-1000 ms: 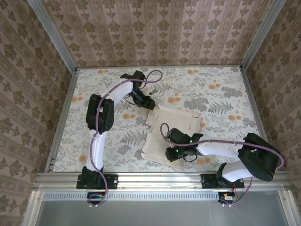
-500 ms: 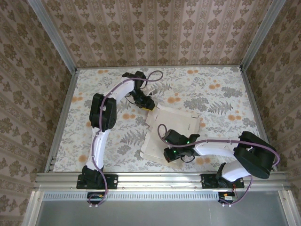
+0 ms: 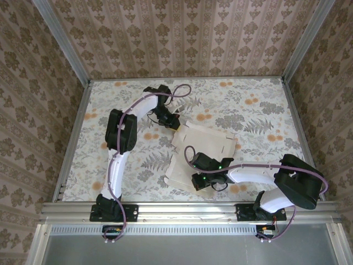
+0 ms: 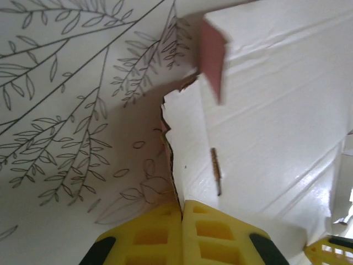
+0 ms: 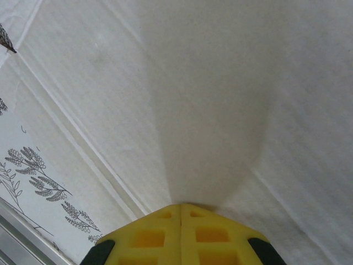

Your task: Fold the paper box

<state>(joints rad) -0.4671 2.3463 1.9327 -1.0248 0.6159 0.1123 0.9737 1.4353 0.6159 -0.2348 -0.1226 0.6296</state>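
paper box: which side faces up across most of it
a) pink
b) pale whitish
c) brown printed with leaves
b: the paper box lies spread out as a sheet with its pale whitish face toward the top camera.

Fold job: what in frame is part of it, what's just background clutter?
Job: paper box; left gripper, shut on its edge; right gripper, shut, on its face.
Bystanders: floral table cover; wallpapered walls; metal front rail.
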